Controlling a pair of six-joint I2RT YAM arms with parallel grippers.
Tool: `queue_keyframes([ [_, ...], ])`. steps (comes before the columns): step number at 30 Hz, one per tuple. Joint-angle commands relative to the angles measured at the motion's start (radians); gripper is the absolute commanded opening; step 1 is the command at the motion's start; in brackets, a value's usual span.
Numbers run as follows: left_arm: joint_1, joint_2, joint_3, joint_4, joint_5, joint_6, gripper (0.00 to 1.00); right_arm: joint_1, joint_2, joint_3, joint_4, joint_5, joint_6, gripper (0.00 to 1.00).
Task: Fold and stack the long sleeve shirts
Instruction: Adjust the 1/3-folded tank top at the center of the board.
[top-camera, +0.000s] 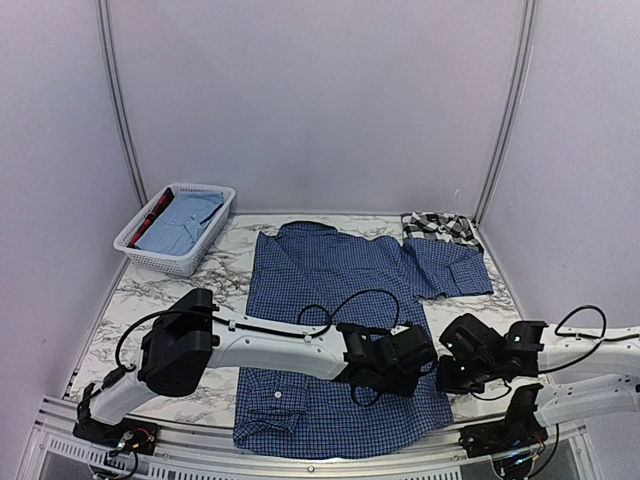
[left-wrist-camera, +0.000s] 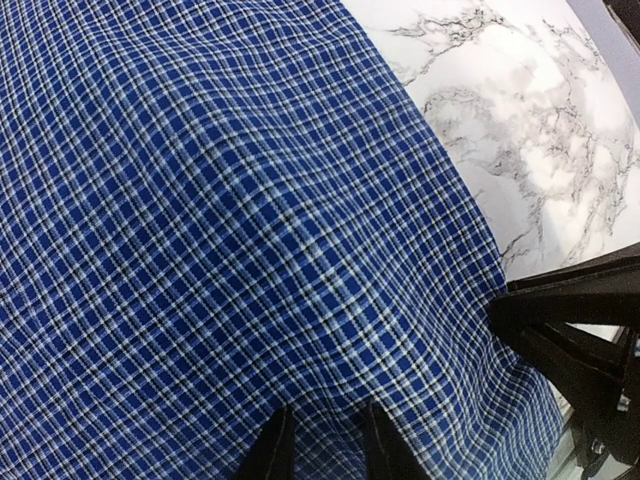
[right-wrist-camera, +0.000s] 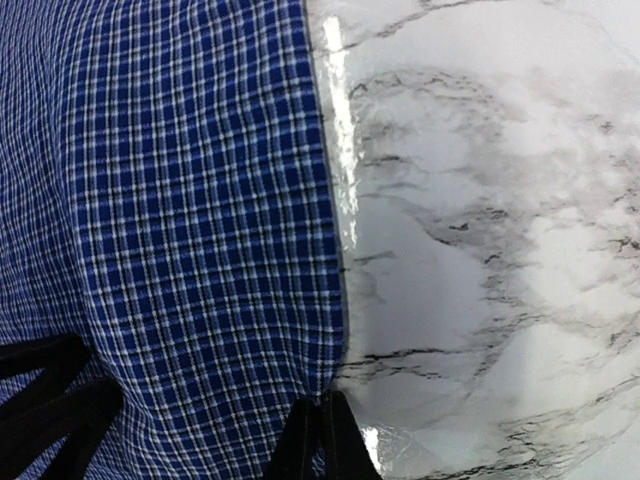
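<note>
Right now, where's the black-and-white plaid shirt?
Top external view: the black-and-white plaid shirt lies bunched at the far right corner of the table, just beyond the sleeve that the blue checked shirt spreads on that side.

Far back on my left, a white slatted basket (top-camera: 165, 262) sits on the marble table (top-camera: 140, 310). Light blue folded cloth (top-camera: 182, 225) lies inside it, with something red and dark (top-camera: 152, 212) along its left wall. Pale walls (top-camera: 320, 100) rise behind.

Two shirts (top-camera: 340, 300) (top-camera: 441, 226); one basket (top-camera: 168, 262); two pincers (left-wrist-camera: 325, 445) (right-wrist-camera: 320, 440)
</note>
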Motion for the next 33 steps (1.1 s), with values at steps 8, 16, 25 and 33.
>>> queue_keyframes([
  [8,0.002,-0.076,-0.019,0.024,0.020,0.010,0.25,0.010,-0.039,0.118,-0.156,0.082,-0.017,0.00],
  [16,0.007,-0.143,-0.081,0.041,0.039,-0.011,0.25,0.010,0.003,0.234,-0.192,0.069,-0.081,0.00],
  [25,0.032,-0.295,-0.274,0.090,0.056,-0.054,0.24,0.132,0.206,0.371,-0.100,0.047,-0.082,0.00],
  [33,0.055,-0.491,-0.576,0.156,0.016,-0.157,0.24,0.290,0.438,0.441,0.066,-0.007,-0.023,0.00],
])
